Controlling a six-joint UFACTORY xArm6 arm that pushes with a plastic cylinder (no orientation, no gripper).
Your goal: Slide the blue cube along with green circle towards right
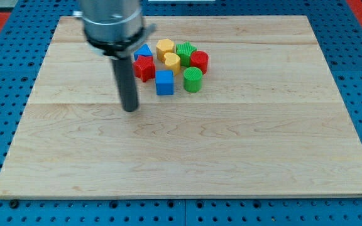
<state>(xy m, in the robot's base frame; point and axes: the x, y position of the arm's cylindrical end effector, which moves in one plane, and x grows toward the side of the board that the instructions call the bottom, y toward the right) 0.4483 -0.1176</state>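
The rod's tip (130,109) rests at 8 o'clock of the blue cube (164,82), touching nothing; no gripper exists. The green circle (193,80) sits at the cube's 3 o'clock. Approach underway; next, likely a rightward push.

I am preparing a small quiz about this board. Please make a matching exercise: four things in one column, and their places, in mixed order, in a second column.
Things:
1. blue cube
2. green circle
3. red star
4. my tip

Places:
A. to the view's right of the blue cube
B. alone, to the view's left of and below the cluster
C. at the cluster's bottom edge, between the red star and the green circle
D. at the cluster's left edge, above the blue cube

Pairs: 1-C, 2-A, 3-D, 4-B
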